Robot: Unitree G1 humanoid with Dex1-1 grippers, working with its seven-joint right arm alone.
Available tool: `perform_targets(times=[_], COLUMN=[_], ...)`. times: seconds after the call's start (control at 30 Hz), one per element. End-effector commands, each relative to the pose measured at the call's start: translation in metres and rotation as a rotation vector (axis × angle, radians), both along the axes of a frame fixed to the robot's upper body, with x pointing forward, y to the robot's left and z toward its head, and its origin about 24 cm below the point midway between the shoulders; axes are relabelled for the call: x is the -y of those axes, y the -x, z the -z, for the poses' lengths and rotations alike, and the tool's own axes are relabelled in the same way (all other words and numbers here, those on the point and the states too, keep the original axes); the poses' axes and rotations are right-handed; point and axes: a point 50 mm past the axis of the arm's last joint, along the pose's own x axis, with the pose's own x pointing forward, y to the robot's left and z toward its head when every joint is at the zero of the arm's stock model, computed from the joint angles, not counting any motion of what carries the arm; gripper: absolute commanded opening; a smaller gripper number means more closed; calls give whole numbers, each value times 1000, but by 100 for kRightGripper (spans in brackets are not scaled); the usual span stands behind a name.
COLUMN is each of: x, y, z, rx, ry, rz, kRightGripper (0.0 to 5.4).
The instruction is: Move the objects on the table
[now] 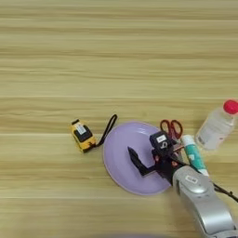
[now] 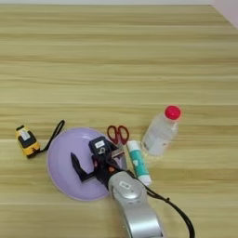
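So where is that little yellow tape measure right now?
The tape measure lies on the table just left of the purple plate, its black strap reaching the plate's rim; the tool hangs over the plate, apart from it.

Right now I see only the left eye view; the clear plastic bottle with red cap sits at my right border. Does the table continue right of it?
Observer: Yes. In the right eye view the clear plastic bottle with red cap has light wooden table continuing on its right.
Operator: And the thin black cable, where does it go?
Observer: The thin black cable curves from the silver forearm to the bottom edge.
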Motion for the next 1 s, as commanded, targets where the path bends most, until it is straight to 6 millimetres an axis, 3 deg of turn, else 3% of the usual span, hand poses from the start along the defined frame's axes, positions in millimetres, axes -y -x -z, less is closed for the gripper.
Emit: perform_targets(times=[0.03, 1.0], x=[-7, -26], y=[-16, -44], z=[-13, 20], rx=[84, -23], ry=[-12, -4], rz=[-25, -62], kRightGripper=[538, 538])
